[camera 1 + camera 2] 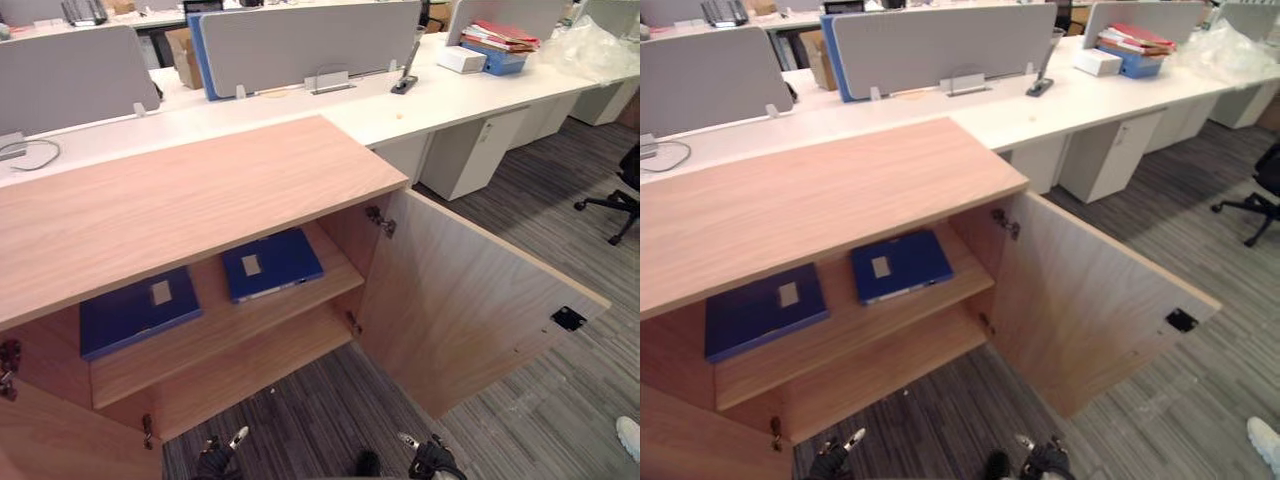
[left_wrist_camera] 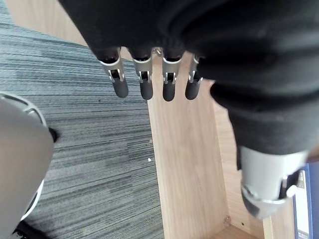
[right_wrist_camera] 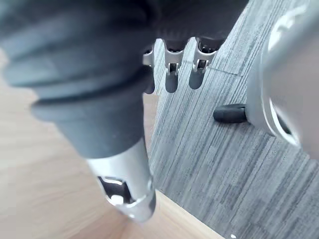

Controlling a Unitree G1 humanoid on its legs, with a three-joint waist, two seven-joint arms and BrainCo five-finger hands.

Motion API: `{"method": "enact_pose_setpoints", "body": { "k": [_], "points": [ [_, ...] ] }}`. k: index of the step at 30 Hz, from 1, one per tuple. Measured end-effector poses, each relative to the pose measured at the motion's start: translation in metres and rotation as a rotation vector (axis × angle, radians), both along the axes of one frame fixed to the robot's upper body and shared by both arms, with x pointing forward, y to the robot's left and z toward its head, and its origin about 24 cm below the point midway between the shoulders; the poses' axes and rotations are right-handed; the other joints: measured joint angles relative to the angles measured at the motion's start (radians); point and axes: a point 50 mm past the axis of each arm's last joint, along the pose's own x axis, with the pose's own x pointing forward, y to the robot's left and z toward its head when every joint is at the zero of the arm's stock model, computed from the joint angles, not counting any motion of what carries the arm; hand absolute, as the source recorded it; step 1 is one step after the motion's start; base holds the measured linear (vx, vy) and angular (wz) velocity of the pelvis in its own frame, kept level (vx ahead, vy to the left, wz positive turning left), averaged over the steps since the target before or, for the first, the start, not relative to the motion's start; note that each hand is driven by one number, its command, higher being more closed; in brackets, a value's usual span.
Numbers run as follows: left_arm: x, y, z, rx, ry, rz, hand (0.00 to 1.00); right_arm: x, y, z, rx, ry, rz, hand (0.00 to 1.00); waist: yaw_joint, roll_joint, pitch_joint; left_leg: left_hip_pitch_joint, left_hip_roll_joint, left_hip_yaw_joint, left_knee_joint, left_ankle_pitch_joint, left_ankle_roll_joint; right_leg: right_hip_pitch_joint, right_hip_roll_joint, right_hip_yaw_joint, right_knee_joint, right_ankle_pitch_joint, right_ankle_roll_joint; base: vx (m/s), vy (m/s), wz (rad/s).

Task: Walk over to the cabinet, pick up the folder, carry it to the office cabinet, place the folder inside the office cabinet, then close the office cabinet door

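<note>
Two blue folders lie flat on the upper shelf (image 1: 230, 325) of the wooden office cabinet (image 1: 180, 200): one on the left (image 1: 135, 310), one further right (image 1: 270, 263). Both cabinet doors stand open, the right door (image 1: 470, 300) swung far out and the left door (image 1: 60, 440) at the lower left corner. My left hand (image 1: 222, 455) hangs low in front of the cabinet, its fingers (image 2: 144, 79) straight and holding nothing, beside a wooden panel (image 2: 184, 164). My right hand (image 1: 430, 460) hangs near the right door's inner face (image 3: 40, 189), fingers (image 3: 172, 74) relaxed and empty.
Behind the cabinet runs a long white desk (image 1: 420, 100) with grey partitions (image 1: 310, 45) and a stack of red and blue files (image 1: 500, 40). A white drawer unit (image 1: 470, 150) stands under it. A black office chair (image 1: 620, 195) and a person's shoe (image 1: 628, 435) are at right on the grey carpet (image 1: 560, 400).
</note>
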Motion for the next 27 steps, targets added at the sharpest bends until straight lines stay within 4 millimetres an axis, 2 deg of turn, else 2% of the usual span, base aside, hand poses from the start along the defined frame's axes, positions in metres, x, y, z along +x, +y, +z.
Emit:
{"method": "enact_pose_setpoints", "body": {
  "k": [1,3,5,7,9,11,16,17,21,23,25,26,27],
  "points": [
    [-0.002,0.001,0.000,-0.003,0.004,0.017,0.00,0.000,-0.001,0.000,-0.002,0.002,0.002,0.00,0.002,-0.002,0.000,0.013,0.009,0.022,0.014,-0.008,-0.013,0.009,-0.075,-0.093,0.098,-0.018,-0.016,0.19,-0.040,-0.74],
    [-0.002,0.002,0.000,-0.004,0.005,0.033,0.00,0.000,-0.001,-0.001,-0.010,0.014,0.022,0.00,0.001,-0.009,0.005,0.021,0.015,0.042,0.046,-0.025,-0.034,0.020,-0.101,-0.143,0.145,-0.046,-0.004,0.11,-0.090,-0.68],
    [-0.005,0.002,-0.002,-0.008,0.021,0.042,0.00,-0.002,-0.004,-0.002,-0.013,0.026,0.021,0.00,0.005,-0.004,0.006,0.041,0.012,0.039,0.004,-0.014,-0.024,0.021,-0.069,-0.140,0.116,-0.067,0.027,0.02,-0.109,-0.61],
    [-0.005,0.003,-0.002,-0.007,0.022,0.041,0.00,-0.005,-0.010,-0.005,-0.011,0.060,-0.001,0.00,0.004,-0.003,0.013,0.055,0.012,0.023,-0.046,0.004,-0.025,0.018,-0.033,-0.125,0.081,-0.071,0.033,-0.03,-0.050,-0.21],
    [-0.005,0.005,-0.002,-0.004,0.021,0.046,0.00,-0.007,-0.014,-0.006,-0.013,0.081,0.000,0.00,0.004,-0.007,0.016,0.064,0.009,0.006,-0.075,0.017,-0.037,0.020,-0.024,-0.122,0.074,-0.071,0.033,-0.05,-0.027,0.00],
    [-0.006,0.007,-0.002,-0.005,0.023,0.061,0.00,-0.009,-0.017,-0.007,-0.016,0.093,-0.001,0.00,0.002,-0.010,0.023,0.066,-0.003,-0.008,-0.086,0.018,-0.033,0.019,-0.025,-0.116,0.073,-0.069,0.036,-0.06,0.003,-0.01],
    [-0.012,0.017,-0.002,0.014,0.045,0.080,0.00,-0.006,-0.016,-0.006,-0.013,0.089,0.002,0.00,-0.009,-0.017,0.046,0.060,-0.020,-0.024,-0.097,0.011,-0.026,0.020,-0.008,-0.103,0.019,-0.023,0.046,-0.07,0.047,-0.08],
    [-0.016,0.020,-0.002,0.023,0.058,0.078,0.00,-0.005,-0.016,-0.006,-0.013,0.087,0.002,0.00,-0.014,-0.021,0.051,0.050,-0.022,-0.024,-0.095,0.018,-0.037,0.017,0.000,-0.104,-0.005,-0.007,0.047,-0.02,0.043,-0.04],
    [-0.027,0.027,-0.002,0.047,0.091,0.063,0.00,-0.005,-0.013,-0.007,0.001,0.085,-0.010,0.00,-0.016,-0.025,0.059,0.049,-0.017,-0.025,-0.094,0.021,-0.041,0.025,0.035,-0.093,-0.075,0.027,0.049,0.03,0.030,-0.16],
    [-0.030,0.030,-0.002,0.056,0.101,0.056,0.00,-0.004,-0.010,-0.007,0.009,0.082,-0.012,0.00,-0.016,-0.034,0.065,0.041,-0.004,-0.019,-0.048,0.010,-0.056,0.027,0.058,-0.066,-0.109,0.032,0.047,0.05,0.002,-0.35],
    [-0.031,0.035,-0.001,0.066,0.103,0.058,0.00,-0.003,-0.007,-0.007,0.020,0.080,-0.012,0.00,-0.011,-0.051,0.082,-0.046,0.051,-0.024,0.233,-0.037,-0.051,0.042,0.081,0.003,-0.140,0.029,0.045,0.05,-0.017,-0.63],
    [-0.032,0.035,-0.001,0.066,0.105,0.060,0.00,-0.003,-0.007,-0.007,0.021,0.079,-0.014,0.00,-0.009,-0.052,0.089,-0.079,0.068,-0.034,0.329,-0.038,-0.048,0.051,0.082,0.023,-0.147,0.028,0.045,0.06,0.005,-0.90],
    [-0.037,0.035,-0.002,0.065,0.116,0.066,0.00,-0.004,-0.010,-0.007,0.011,0.081,-0.008,0.00,0.003,-0.051,0.101,-0.135,0.068,-0.125,0.451,-0.083,-0.034,0.063,0.099,0.070,-0.162,0.027,0.045,0.07,0.070,-1.11]
  ]
}}
